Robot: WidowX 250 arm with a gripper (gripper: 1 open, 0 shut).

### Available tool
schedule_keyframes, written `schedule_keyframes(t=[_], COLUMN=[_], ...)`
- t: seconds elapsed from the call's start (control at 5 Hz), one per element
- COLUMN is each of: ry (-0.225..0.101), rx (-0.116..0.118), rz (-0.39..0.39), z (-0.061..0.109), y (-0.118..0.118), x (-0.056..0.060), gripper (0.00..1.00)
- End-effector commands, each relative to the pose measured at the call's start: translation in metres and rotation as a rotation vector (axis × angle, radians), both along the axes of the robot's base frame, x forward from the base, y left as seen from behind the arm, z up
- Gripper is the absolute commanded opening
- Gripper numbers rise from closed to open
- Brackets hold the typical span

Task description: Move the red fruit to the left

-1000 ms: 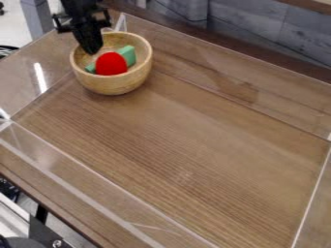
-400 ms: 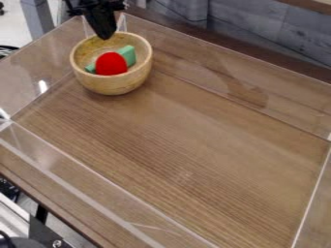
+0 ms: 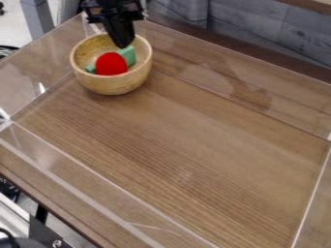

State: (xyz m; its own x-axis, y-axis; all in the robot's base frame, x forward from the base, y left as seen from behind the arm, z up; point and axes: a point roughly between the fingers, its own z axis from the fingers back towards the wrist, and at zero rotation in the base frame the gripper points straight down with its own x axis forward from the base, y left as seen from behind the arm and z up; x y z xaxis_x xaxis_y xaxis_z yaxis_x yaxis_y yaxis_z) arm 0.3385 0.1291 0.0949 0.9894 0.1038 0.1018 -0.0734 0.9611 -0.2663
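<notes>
And here are the fingers (image 3: 119,41), closed, hovering over the back rim of the wooden bowl (image 3: 112,88), with the dark arm (image 3: 112,14) reaching in from the top of the view! Down inside the bowl sits the red fruit (image 3: 110,64), round and bright, right there in the open for the camera, resting among green pieces (image 3: 127,54), with one patch of green showing beside it towards the back and another on its other side! The bowl itself, tan and round, stands upright on the wooden desk (image 3: 195,145), up near the top left of the view, and what a broad sweep of brown grain runs away from it to the right and down towards the camera! Over at the top right, a dark grey surface (image 3: 285,17) borders the desk, while down in the lower left corner there are dark objects and cables (image 3: 23,228) beyond the desk's pale edge, and whether the fingers touch the bowl's rim, I cannot tell from here
</notes>
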Motion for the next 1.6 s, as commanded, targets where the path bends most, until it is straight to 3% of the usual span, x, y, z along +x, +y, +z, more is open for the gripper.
schedule_keyframes(t=[0.0, 0.4, 1.4], ry=[-0.099, -0.093, -0.066], rx=[0.053, 0.062, 0.078], rz=[-0.029, -0.097, -0.107], z=[0.036, 0.021, 0.001], y=[-0.012, -0.041, -0.046], x=[0.003, 0.005, 0.005], gripper=[0.0, 0.0, 0.0])
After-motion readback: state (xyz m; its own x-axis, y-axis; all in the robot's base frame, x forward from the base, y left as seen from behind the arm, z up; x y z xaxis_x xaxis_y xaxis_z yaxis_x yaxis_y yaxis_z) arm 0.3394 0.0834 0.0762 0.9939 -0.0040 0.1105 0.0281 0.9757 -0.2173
